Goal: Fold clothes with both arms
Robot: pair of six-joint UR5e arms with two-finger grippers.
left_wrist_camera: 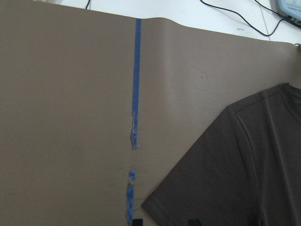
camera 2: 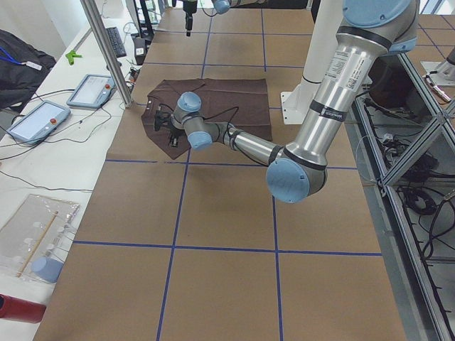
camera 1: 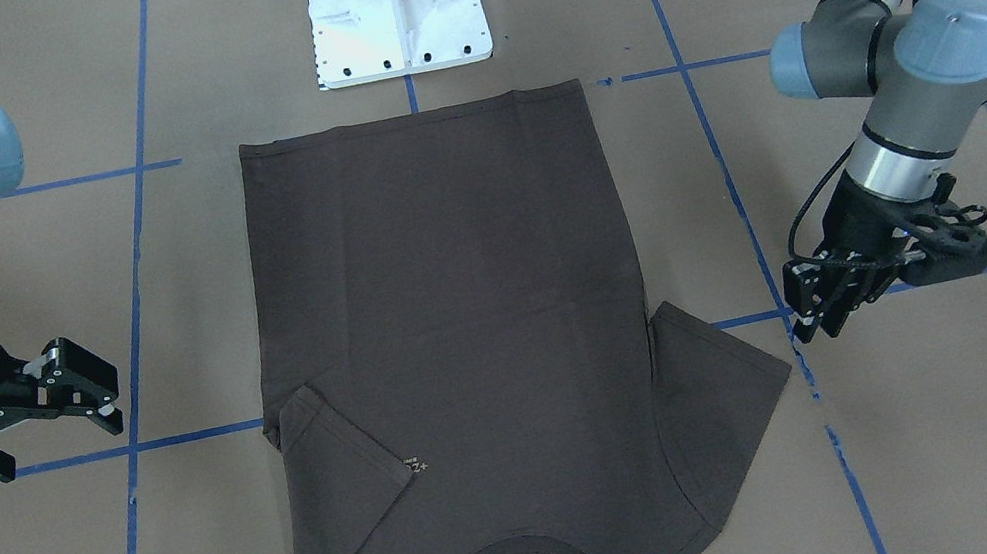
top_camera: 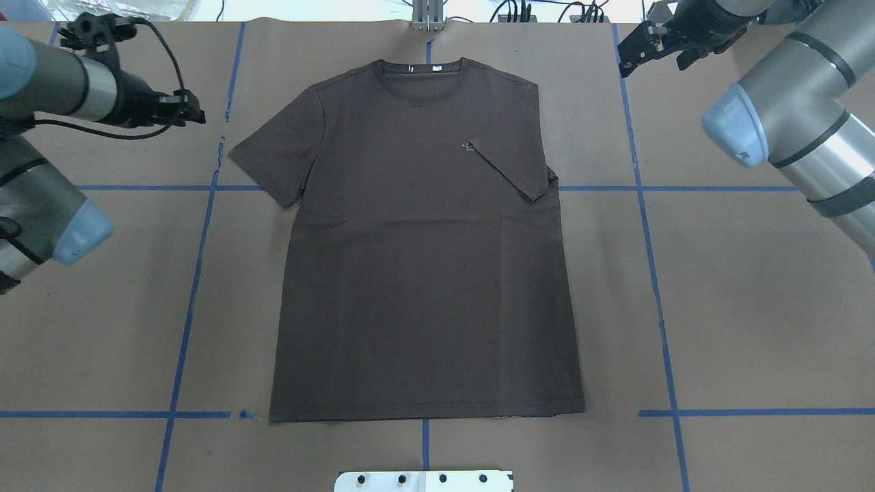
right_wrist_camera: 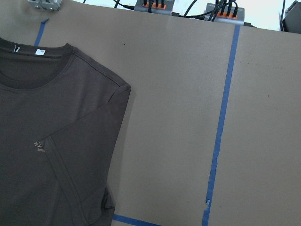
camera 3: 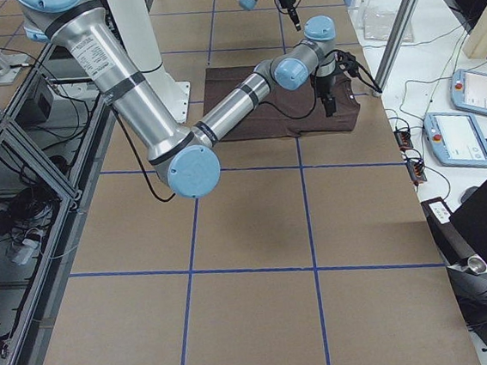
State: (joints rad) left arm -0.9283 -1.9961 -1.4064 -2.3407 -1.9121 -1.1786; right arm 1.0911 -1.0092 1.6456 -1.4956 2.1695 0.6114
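**Brown T-shirt flat at table centre, both grippers off the cloth**

Dark brown T-shirt [top_camera: 417,273] lies face up. Its long axis runs straight out from the white pedestal [camera 1: 396,10], with the hem [top_camera: 424,412] nearest the pedestal and the ribbed collar [top_camera: 420,82] pointing away from the robot.

The sleeve [top_camera: 513,171] on the robot's right is folded in over the chest, its edge touching the pale logo [top_camera: 468,147]. The other sleeve [top_camera: 273,160] is spread flat.

The left gripper [camera 1: 814,320] is just beside the spread sleeve. Its fingertips [left_wrist_camera: 195,221] are parted and hold nothing. The right gripper [camera 1: 109,398] is near the folded side, jaws apart and empty.

The surface is brown paper [top_camera: 752,307] gridded with blue tape [top_camera: 188,307]. A white bench alongside holds teach pendants [camera 2: 39,119].
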